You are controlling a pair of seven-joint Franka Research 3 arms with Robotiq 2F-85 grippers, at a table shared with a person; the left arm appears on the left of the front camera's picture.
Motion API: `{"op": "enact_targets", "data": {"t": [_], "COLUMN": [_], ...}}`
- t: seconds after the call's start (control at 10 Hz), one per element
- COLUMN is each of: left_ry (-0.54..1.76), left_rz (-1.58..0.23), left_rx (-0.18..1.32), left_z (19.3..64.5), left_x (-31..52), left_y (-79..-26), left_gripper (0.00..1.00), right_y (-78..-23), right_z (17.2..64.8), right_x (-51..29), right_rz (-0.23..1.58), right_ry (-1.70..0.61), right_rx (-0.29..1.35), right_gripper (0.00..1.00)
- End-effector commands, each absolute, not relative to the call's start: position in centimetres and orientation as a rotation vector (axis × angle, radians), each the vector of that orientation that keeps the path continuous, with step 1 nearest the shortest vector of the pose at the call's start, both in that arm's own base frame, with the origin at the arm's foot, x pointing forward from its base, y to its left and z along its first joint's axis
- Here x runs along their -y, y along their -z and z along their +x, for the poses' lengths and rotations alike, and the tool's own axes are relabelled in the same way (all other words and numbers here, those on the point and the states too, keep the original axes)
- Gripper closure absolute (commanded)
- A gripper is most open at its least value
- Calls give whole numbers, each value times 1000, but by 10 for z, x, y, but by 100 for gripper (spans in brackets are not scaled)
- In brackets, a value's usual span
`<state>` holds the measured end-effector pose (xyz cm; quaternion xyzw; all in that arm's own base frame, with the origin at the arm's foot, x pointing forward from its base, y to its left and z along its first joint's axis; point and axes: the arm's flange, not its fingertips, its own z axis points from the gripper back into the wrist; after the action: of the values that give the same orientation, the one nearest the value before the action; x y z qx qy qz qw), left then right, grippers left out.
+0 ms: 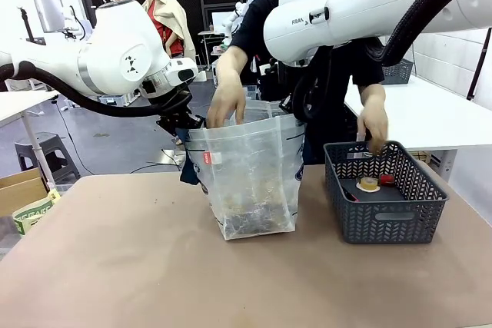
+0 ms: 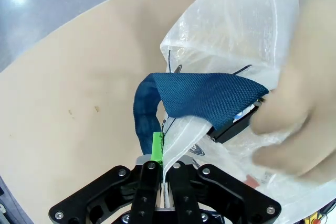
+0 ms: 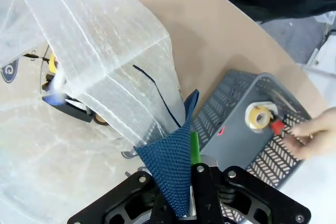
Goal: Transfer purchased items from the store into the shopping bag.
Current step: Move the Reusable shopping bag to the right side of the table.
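Both arms pinch the shopping bag (image 1: pixel 246 182) open mid-table. The left gripper (image 2: pixel 161 153) is clamped on the rim, the right gripper (image 3: pixel 191 153) on a navy strap (image 3: pixel 170 169). If the person's hand (image 1: pixel 225 101) inside the bag tugs, that thin plastic could slip free and the mouth would flop shut.

Count: one bag, one basket (image 1: pixel 388 224) beside it, and two hands. The other hand (image 1: pixel 374 124) is in the basket near one yellowish roll (image 1: pixel 369 183) and one red piece (image 1: pixel 387 180).

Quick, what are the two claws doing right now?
Left gripper: shut on the shopping bag edge.
Right gripper: shut on the bag's navy handle.
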<state>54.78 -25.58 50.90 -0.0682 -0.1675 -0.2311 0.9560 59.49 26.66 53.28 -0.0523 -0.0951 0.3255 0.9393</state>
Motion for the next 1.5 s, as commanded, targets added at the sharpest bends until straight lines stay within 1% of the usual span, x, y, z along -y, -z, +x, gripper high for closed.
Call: {"op": "enact_targets", "data": {"t": [0.0,1.4], "left_ry": [466,466], "left_rz": [-137,-137], "left_rx": [341,341], "left_z": [548,548], "left_x": [254,254], "left_y": [-510,-510], "left_gripper": [100,100], "right_y": [-536,-536], "right_z": [596,596], "right_x": [-267,-267], "right_rz": [-108,-108], "right_ry": [-670,-670], "right_rx": [197,197], "right_gripper": [100,100]}}
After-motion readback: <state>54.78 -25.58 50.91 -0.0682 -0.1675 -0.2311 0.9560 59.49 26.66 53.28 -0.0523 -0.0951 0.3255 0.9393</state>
